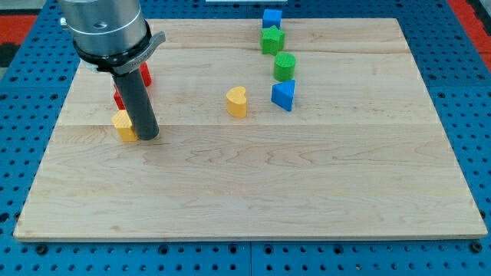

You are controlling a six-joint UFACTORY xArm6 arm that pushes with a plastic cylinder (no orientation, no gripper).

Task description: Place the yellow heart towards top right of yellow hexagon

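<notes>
The yellow heart [237, 101] stands near the board's middle, a little toward the view's top. The yellow hexagon [123, 125] sits at the view's left, partly hidden by my rod. My tip [148, 138] rests on the board just right of the hexagon, touching or nearly touching it. The heart is well to the right of the tip and slightly higher in the view.
Two red blocks [143, 74] sit behind the rod at upper left, partly hidden. A blue cube [271, 18], green star [271, 40], green cylinder [285, 67] and blue triangular block [283, 95] line up at top centre-right. The wooden board [307, 184] lies on a blue perforated table.
</notes>
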